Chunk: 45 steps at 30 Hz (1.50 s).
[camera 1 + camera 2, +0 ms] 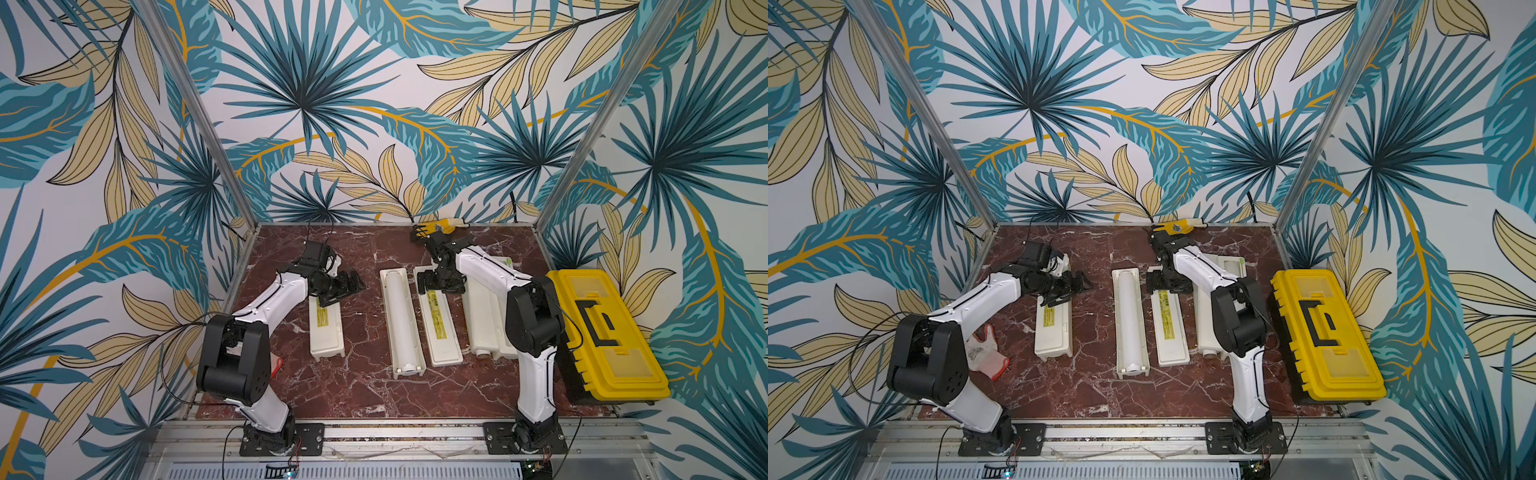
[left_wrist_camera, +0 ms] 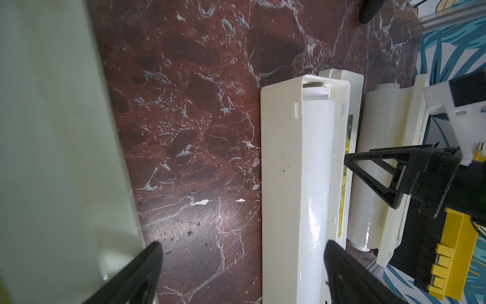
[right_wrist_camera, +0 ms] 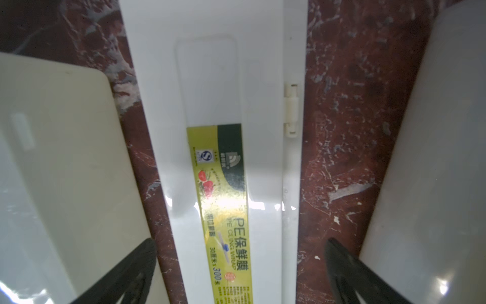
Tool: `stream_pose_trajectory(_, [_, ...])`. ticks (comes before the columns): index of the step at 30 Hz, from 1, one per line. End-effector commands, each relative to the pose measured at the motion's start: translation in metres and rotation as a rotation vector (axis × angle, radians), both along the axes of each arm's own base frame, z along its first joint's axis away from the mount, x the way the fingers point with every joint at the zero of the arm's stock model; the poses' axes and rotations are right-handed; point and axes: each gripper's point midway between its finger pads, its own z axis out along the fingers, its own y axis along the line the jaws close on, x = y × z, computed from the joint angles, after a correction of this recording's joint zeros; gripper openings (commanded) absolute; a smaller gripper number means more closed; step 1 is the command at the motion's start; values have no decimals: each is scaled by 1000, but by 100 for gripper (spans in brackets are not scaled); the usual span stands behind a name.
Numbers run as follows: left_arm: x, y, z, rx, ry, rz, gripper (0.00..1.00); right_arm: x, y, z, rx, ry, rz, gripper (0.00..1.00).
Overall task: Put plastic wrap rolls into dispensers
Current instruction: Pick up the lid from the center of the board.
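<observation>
Both pairs of jaws stand wide apart and empty. Our left gripper (image 1: 347,286) hangs over the far end of the left dispenser (image 1: 326,332), whose lid is down, so we cannot see what it holds. Next comes an open dispenser (image 2: 278,184) with a plastic wrap roll (image 1: 402,316) lying along its trough. Just beside it lies a labelled cream piece (image 1: 439,328); whether it is a lid or a closed box we cannot tell. Our right gripper (image 1: 441,284) hovers over its far end. Beyond, partly behind our right arm, a second roll (image 2: 381,158) lies beside another open dispenser (image 2: 415,118). No third roll shows.

We judge the rolls light, stiff along their length and slick-skinned. The film would dent, so we would take one near its middle, across its width, with a gentle squeeze. Trough walls leave little room beside a seated roll. Bare table (image 1: 365,386) lies nearest us and between the left and middle boxes, while the yellow toolbox (image 1: 602,332) crowds the right edge.
</observation>
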Motion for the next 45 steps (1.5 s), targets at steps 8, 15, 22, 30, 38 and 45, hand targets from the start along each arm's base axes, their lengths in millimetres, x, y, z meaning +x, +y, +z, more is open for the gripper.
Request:
stream_pose_trajectory(8, [15, -5, 14, -1, -38, 3, 97, -19, 0, -43, -2, 96, 6, 99])
stream_pose_trajectory(15, [10, -5, 11, 2, -34, -2, 97, -23, -2, -55, -13, 121, -7, 99])
stream_pose_trajectory(22, [8, -5, 12, 0, -34, -4, 97, -25, -9, -62, -55, 132, -19, 95])
stream_pose_trajectory(30, [8, -7, 15, -7, -44, -14, 97, -23, -8, -32, -29, 68, -17, 83])
stream_pose_trajectory(38, [15, -13, 24, -28, -65, -40, 97, -37, 5, 49, 68, 3, 40, 80])
stream_pose_trajectory(45, [22, -16, 30, -41, -86, -67, 97, -60, 54, 77, 59, 7, 118, 81])
